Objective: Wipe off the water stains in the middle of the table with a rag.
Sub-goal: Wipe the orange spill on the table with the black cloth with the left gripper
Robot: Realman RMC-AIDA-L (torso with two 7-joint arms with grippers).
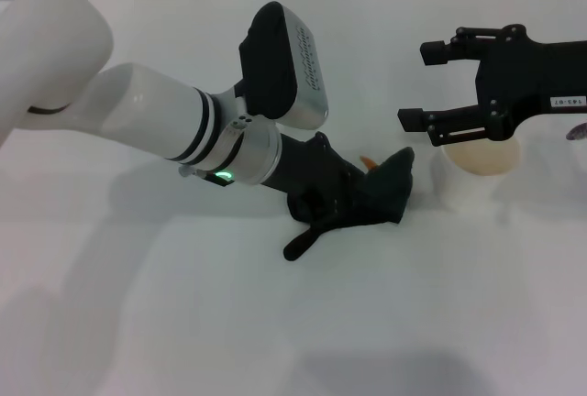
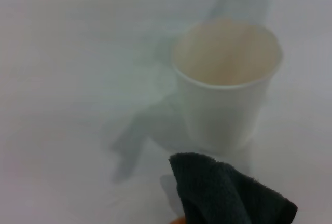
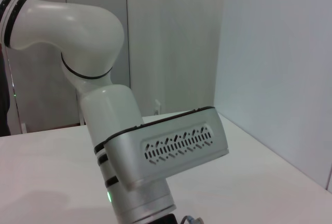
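My left gripper (image 1: 344, 199) pinches the rag (image 1: 371, 199) over the water stains (image 1: 367, 163); the right gripper (image 1: 426, 84) is spread above the cup (image 1: 472, 181) at 3 o'clock.

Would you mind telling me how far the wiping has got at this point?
Done: the left pincer has the rag down on the table. In hand: the rag covers most of the spill beside the white cup. Left: a sliver of orange water stains shows at the rag's edge. The right pincer hangs open over the cup.

Head view overlooks the table (image 1: 183, 323); left wrist nears the cup (image 2: 225, 86), shared.
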